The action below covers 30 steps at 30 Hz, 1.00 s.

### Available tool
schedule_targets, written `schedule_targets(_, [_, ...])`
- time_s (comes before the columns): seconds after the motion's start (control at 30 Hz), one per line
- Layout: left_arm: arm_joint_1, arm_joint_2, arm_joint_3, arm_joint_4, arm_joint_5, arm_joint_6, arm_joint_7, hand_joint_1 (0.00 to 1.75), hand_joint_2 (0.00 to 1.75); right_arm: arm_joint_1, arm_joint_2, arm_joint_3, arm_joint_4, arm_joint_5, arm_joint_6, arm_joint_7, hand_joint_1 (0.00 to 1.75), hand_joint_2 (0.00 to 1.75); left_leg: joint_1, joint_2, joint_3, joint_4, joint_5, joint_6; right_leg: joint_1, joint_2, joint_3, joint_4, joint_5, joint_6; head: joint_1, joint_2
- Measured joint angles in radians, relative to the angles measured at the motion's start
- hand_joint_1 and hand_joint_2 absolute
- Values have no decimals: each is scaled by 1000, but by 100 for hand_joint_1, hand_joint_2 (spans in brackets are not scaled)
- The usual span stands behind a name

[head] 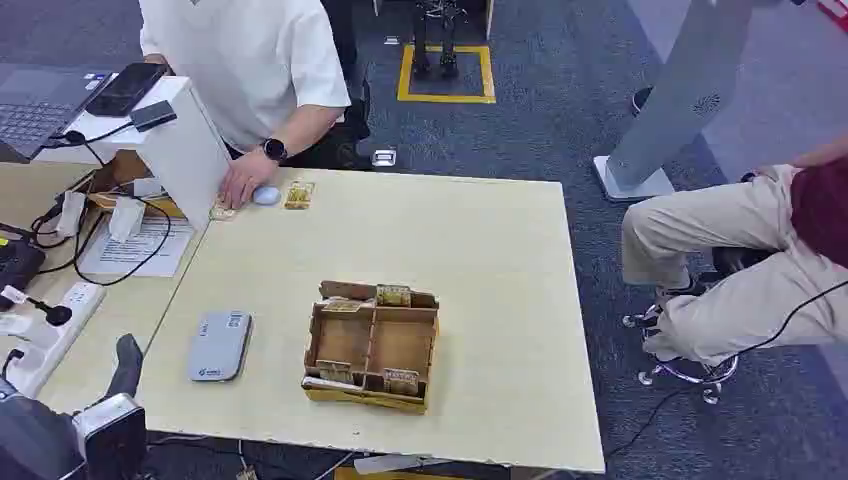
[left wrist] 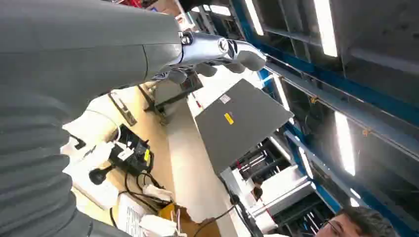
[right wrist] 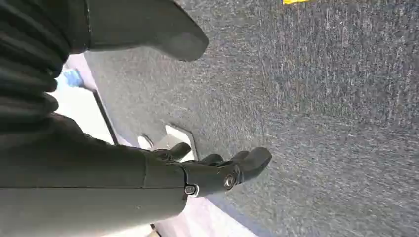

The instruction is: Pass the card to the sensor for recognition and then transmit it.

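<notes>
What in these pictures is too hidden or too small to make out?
- Cards in the brown cardboard divider box, head view: print too small to read.
- Robot's left hand, head view: mostly cut off by the bottom-left corner.
- Small yellow object near the person's hand: too small to identify.

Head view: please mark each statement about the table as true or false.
1. The cardboard box stands on the table. True.
2. The grey card reader lies inside the box. False: it lies on the table beside the box.
3. A person's hand rests on the far edge of the table. True.
4. The left robot hand holds a card. False: it holds nothing.
</notes>
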Motion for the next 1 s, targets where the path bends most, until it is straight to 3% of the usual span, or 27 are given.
schedule_targets(0.57, [5, -1, 0, -13, -10, 0, 0, 0, 175, 0, 0, 0, 4, 7, 0, 3, 0, 175, 0, 0, 0, 0, 0, 0, 0, 0, 0, 0, 0, 0, 0, 0])
schedule_targets(1.0, [7, -2, -9, -13, -43, 0, 31, 0, 175, 1, 0, 0, 4, -2, 0, 3, 0, 175, 0, 0, 0, 0, 0, 0, 0, 0, 0, 0, 0, 0, 0, 0])
